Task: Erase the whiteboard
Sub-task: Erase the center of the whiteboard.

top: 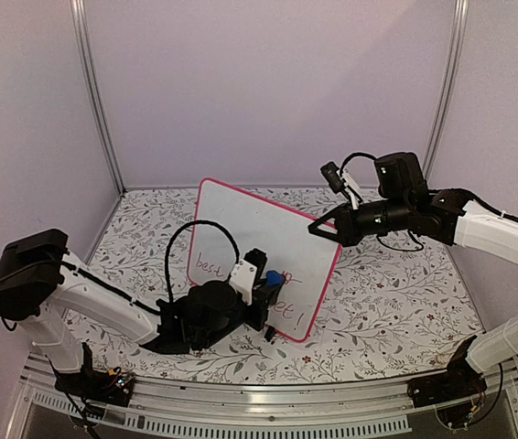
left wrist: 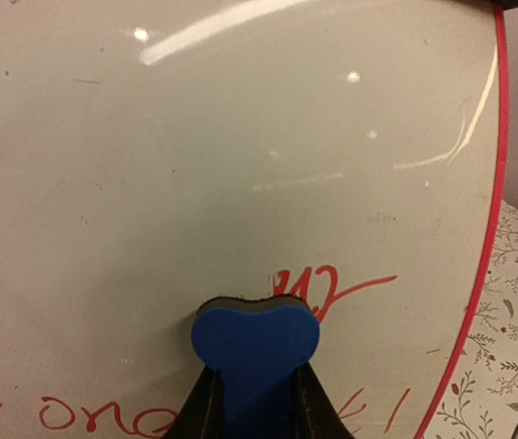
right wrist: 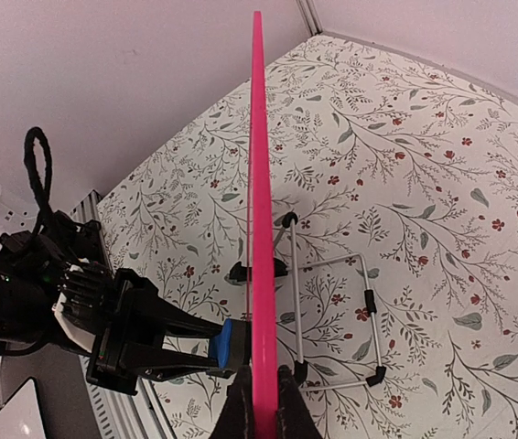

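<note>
The whiteboard (top: 241, 229), white with a pink-red frame, stands upright on the floral table with red handwriting low on its face (left wrist: 332, 285). My left gripper (top: 270, 279) is shut on a small blue eraser (left wrist: 255, 340) and presses it against the board's lower part, just left of a red scribble. My right gripper (top: 318, 227) is shut on the board's top right edge (right wrist: 261, 274), seen edge-on in the right wrist view, where the eraser (right wrist: 227, 346) touches the board's left face.
A wire stand (right wrist: 332, 311) props the board from behind. White booth walls with metal posts (top: 94, 101) enclose the floral table (top: 396, 283). A metal rail (top: 268, 407) runs along the near edge.
</note>
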